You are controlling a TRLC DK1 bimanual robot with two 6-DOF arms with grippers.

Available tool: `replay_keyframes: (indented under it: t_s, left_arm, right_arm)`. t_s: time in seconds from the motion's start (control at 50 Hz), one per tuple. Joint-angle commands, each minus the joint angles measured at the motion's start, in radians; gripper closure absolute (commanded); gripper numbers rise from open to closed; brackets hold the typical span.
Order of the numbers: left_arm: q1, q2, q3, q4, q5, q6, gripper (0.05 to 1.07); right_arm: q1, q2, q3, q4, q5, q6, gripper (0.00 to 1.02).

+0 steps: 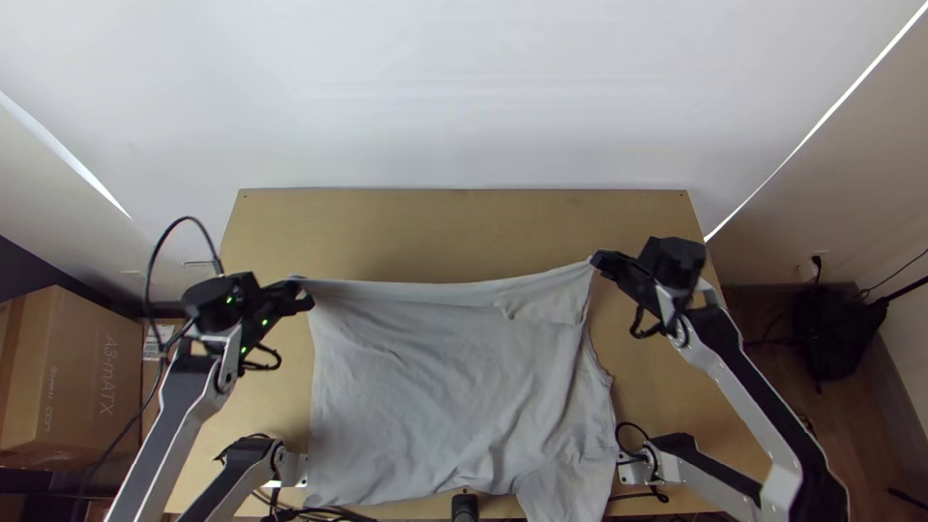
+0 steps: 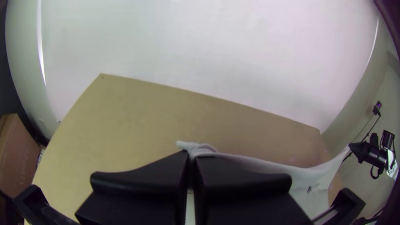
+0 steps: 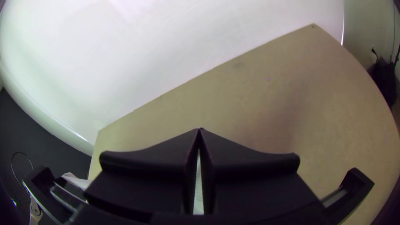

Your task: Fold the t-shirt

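The light grey t-shirt [image 1: 435,387] is stretched between the two grippers in the top view, its far edge pulled nearly straight and its lower part hanging toward the table's near edge, with wrinkles at the right. My left gripper [image 1: 302,294] holds its far left corner; in the left wrist view the left gripper [image 2: 191,160] is shut on bunched cloth [image 2: 196,148]. At the far right corner is my right gripper [image 1: 601,263], shut on the shirt; in the right wrist view the right gripper [image 3: 200,133] has its tips together, pale cloth between the fingers lower down.
Bare wooden table [image 1: 454,232] lies beyond the shirt, up to a white wall [image 1: 464,97]. Two further arm parts stand at the near left [image 1: 246,474] and near right [image 1: 696,464]. A cardboard box [image 1: 72,377] is left of the table, a black bag [image 1: 831,329] right.
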Motion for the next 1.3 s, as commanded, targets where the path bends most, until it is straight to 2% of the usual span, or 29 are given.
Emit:
replay_keyframes:
  t_s: [0.0, 0.1, 0.32, 0.54, 0.78, 0.86, 0.96, 1.0, 1.02, 1.04, 1.1, 1.14, 1.18, 1.28]
  left_arm:
    - [0.019, 0.193, 0.007, 0.097, 0.002, 0.007, 1.05]
    - [0.028, 0.359, 0.059, 0.173, 0.002, 0.007, 1.05]
    - [0.041, 0.653, 0.235, 0.241, 0.002, 0.007, 1.05]
    - [0.053, 0.868, 0.451, 0.245, 0.002, 0.007, 1.05]
    - [0.067, 1.057, 0.689, 0.218, 0.002, 0.005, 1.05]
    - [0.071, 1.111, 0.752, 0.216, 0.000, 0.000, 1.05]
    - [0.068, 1.167, 0.829, 0.178, -0.006, 0.000, 1.03]
    - [0.065, 1.189, 0.856, 0.173, -0.006, 0.002, 0.94]
    - [0.065, 1.195, 0.867, 0.170, -0.006, 0.002, 0.85]
    - [0.064, 1.198, 0.876, 0.164, -0.006, 0.004, 0.74]
    - [0.060, 1.207, 0.912, 0.143, -0.007, 0.002, 0.35]
    - [0.057, 1.210, 0.948, 0.087, -0.006, 0.002, 0.17]
    - [0.056, 1.212, 0.982, 0.046, -0.007, -0.004, 0.10]
    - [0.059, 1.181, 1.016, 0.001, -0.001, -0.021, 0.10]
  right_arm:
    - [-0.021, 0.173, 0.046, 0.040, 0.013, 0.096, 1.00]
    - [-0.020, 0.308, 0.117, 0.056, 0.013, 0.099, 1.00]
    - [-0.018, 0.546, 0.288, 0.079, 0.015, 0.077, 1.00]
    - [-0.024, 0.733, 0.474, 0.092, 0.038, 0.008, 1.00]
    - [-0.066, 0.917, 0.726, 0.092, 0.055, -0.013, 1.00]
    - [-0.075, 0.971, 0.808, 0.091, 0.081, -0.016, 1.00]
    - [-0.076, 1.035, 0.907, 0.085, 0.142, -0.065, 0.99]
    - [-0.076, 1.058, 0.942, 0.076, 0.167, -0.087, 0.86]
    - [-0.076, 1.069, 0.959, 0.060, 0.171, -0.094, 0.72]
    - [-0.075, 1.081, 0.982, 0.040, 0.179, -0.105, 0.58]
    - [-0.070, 1.121, 1.066, -0.064, 0.217, -0.137, 0.31]
    - [-0.067, 1.145, 1.131, -0.148, 0.233, -0.154, 0.13]
    - [-0.067, 1.155, 1.184, -0.217, 0.236, -0.159, 0.05]
    - [-0.078, 1.138, 1.235, -0.279, 0.234, -0.154, 0.04]
